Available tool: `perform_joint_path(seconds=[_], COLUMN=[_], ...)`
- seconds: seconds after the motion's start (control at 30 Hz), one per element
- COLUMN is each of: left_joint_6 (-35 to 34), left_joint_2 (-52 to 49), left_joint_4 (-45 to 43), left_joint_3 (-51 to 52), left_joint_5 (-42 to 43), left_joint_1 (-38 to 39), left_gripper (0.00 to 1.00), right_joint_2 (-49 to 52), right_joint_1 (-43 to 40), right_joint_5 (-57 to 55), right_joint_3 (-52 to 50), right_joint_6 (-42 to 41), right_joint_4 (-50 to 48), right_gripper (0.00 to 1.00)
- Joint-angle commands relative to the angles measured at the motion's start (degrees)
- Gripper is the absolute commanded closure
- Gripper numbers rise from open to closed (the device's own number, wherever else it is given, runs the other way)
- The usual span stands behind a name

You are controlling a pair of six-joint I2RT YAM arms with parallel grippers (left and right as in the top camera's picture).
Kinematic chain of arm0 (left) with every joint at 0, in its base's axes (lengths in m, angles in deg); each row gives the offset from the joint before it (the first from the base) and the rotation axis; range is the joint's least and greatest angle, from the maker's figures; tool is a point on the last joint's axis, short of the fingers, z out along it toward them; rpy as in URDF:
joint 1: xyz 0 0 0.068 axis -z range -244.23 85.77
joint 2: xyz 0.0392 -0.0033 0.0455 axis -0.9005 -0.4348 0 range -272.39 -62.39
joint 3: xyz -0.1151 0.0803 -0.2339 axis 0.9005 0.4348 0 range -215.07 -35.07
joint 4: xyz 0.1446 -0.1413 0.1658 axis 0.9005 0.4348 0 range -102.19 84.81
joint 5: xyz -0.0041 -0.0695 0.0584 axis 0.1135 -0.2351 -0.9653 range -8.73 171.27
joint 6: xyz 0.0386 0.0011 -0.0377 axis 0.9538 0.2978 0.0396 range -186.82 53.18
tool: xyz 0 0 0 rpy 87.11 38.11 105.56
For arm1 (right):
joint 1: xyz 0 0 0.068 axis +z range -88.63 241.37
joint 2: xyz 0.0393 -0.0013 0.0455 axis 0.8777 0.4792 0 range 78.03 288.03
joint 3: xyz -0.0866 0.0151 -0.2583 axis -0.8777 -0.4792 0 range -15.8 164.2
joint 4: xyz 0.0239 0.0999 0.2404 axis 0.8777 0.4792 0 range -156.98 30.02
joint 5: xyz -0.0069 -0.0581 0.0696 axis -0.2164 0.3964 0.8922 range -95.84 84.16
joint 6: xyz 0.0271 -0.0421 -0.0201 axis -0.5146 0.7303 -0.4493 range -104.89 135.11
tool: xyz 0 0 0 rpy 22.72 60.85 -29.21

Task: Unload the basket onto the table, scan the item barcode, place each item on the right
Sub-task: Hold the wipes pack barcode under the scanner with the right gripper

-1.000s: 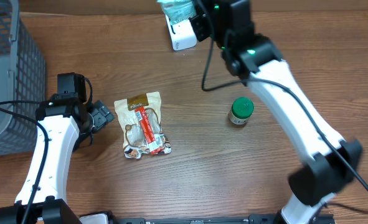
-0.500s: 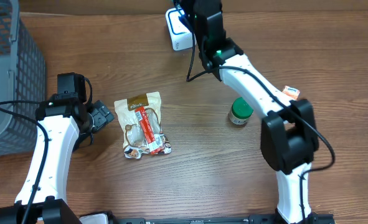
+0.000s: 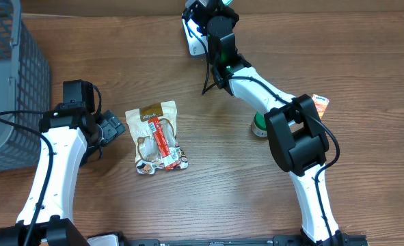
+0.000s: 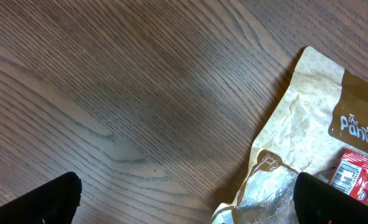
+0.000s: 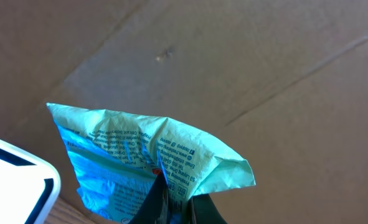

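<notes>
In the right wrist view, my right gripper [image 5: 179, 205] is shut on the bottom edge of a crumpled light-green and blue printed packet [image 5: 134, 152], held up in front of a brown cardboard wall. The white scanner [image 5: 12, 183] shows at lower left, just beside the packet. From overhead, the right gripper [image 3: 207, 12] sits at the back edge over the scanner [image 3: 191, 42], and the packet is mostly hidden there. My left gripper [image 3: 113, 128] stands open, low over the wood, with a tan snack pouch [image 3: 156, 136] just to its right.
A grey mesh basket [image 3: 10, 82] fills the far left. A green-capped jar [image 3: 258, 124] stands partly behind the right arm, and a small orange packet [image 3: 320, 102] lies farther right. The snack pouch [image 4: 308, 137] lies to the right of the left fingertips [image 4: 333, 199].
The right arm has swung left and back, carrying the green packet over the scanner at the table's rear edge. The left arm and the snack pouch have not moved.
</notes>
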Motion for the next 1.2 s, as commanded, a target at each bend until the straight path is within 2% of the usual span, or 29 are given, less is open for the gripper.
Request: perform_joint_path(seconds=[0.0,0.2,0.47,0.83,1.17], left_joint_6=[0.7,0.7,0.7,0.7,0.7], left_joint_2=[0.0,0.0,0.0,0.0,0.0], left_joint_4=[0.0,0.0,0.0,0.0,0.0], left_joint_3=[0.0,0.0,0.0,0.0,0.0], left_joint_5=[-0.7,-0.7,-0.7,-0.7,-0.7], left_joint_1=[-0.1,-0.1,-0.1,-0.1,-0.1], left_gripper=[0.00,0.00,0.00,0.00,0.00], right_joint_2=[1.4,3.5,5.6,5.7,5.7], right_joint_1=[0.3,0.3,0.7,2.9,4.8], right_joint_5=[-1.2,-0.9,-1.6,-2.3,-3.1], right_joint_3=[0.8,0.8,0.8,0.8,0.8], right_joint_6=[1.1,4.2,3.9,3.8,3.8], right_joint_4=[-2.7,-5.0,-4.6,5.2,5.2], right_gripper=[0.96,0.96,0.96,0.96,0.96])
